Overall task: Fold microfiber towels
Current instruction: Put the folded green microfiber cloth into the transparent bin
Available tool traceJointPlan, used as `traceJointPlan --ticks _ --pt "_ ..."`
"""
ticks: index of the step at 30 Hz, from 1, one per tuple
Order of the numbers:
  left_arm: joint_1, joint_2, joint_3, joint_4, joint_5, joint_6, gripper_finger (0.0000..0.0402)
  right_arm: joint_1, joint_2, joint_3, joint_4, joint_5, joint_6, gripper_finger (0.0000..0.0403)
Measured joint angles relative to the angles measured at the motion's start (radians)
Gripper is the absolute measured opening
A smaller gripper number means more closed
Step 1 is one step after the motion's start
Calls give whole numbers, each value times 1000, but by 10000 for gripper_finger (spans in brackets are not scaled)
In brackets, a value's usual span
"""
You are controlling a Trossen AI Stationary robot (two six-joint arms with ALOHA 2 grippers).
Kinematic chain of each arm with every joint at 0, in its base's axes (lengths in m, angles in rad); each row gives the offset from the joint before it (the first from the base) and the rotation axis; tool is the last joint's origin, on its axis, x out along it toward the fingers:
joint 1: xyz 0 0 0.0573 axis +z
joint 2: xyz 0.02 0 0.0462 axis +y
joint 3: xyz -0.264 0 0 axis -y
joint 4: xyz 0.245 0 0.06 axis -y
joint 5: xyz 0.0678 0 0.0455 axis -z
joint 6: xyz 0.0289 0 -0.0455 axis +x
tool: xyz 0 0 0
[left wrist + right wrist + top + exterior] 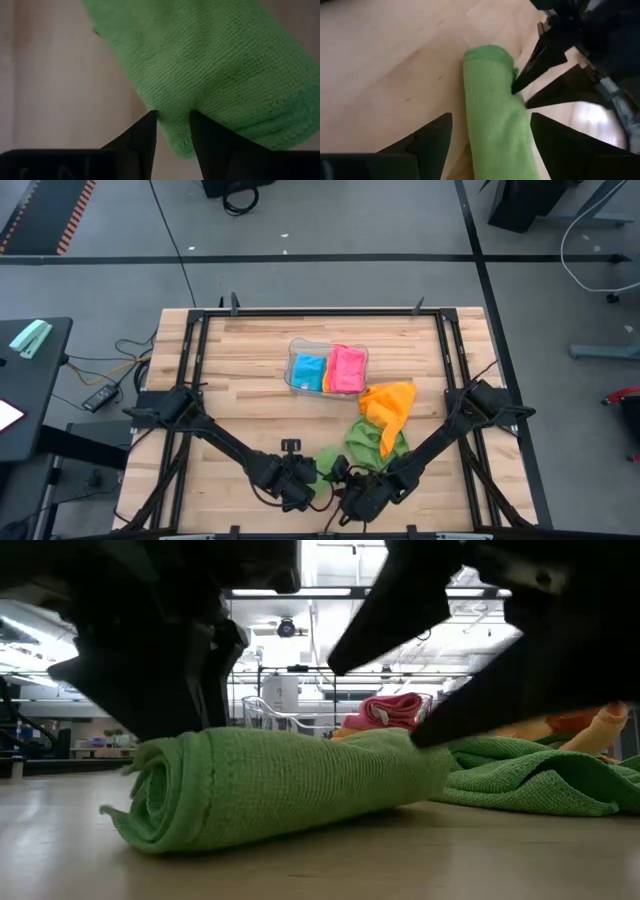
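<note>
A green towel point(372, 442) lies at the table's near edge. It is rolled into a thick roll point(280, 785) that rests on the wood, and another green towel lies spread behind it point(540, 775). My left gripper point(305, 478) is partly open at the roll point(210, 60) near one end. My right gripper point(350, 498) is open, with one finger on either side of the roll point(492, 100) farther along it. An orange towel point(388, 405) lies crumpled against the spread green one's far side. My left gripper's two fingers are apart, near the roll's left end. The fingers point(200, 725) come down from above at a slant. The roll lies on the table. I cannot tell whether my right gripper's fingers touch the roll.
A clear plastic tray point(296, 360) at the table's middle holds a folded blue towel point(309, 370) and a folded pink towel point(347, 368). Bare wood lies to the left of the roll and along the far side. A black frame point(320, 312) runs round the table.
</note>
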Motion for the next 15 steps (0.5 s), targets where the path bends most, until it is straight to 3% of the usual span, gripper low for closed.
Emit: traceJointPlan --ticks 15 --pt "-30 8 0 32 21 -55 85 -40 110 2 91 93 -245 280"
